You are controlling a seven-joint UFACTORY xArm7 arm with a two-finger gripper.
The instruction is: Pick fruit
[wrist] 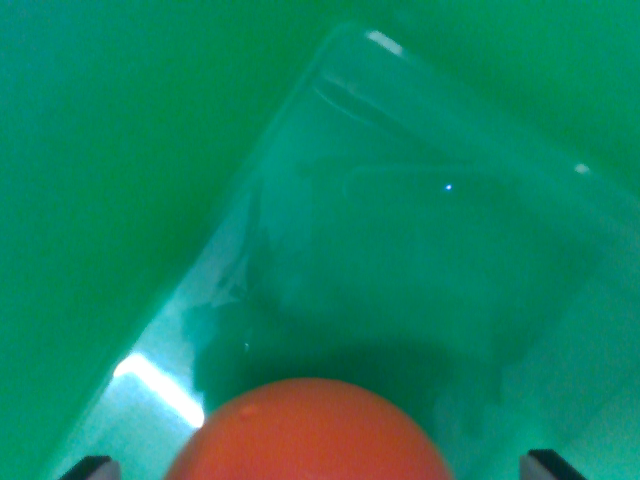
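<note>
Your orange fruit (pixel 308 432) sits at the bottom centre of the wrist view, between the two dark fingertips (pixel 92 467) of the hand (pixel 320 466), which stand wide apart at the lower corners. They do not touch it. Beneath it lies the glossy floor of a green container (pixel 110 170).

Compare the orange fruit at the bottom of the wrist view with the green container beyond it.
The orange fruit is opaque; the green container is opaque too. The fruit is round; the container has straight edges and a corner. The fruit is matte orange; the container throws bright glints. Both are cut off by the frame's edge.
</note>
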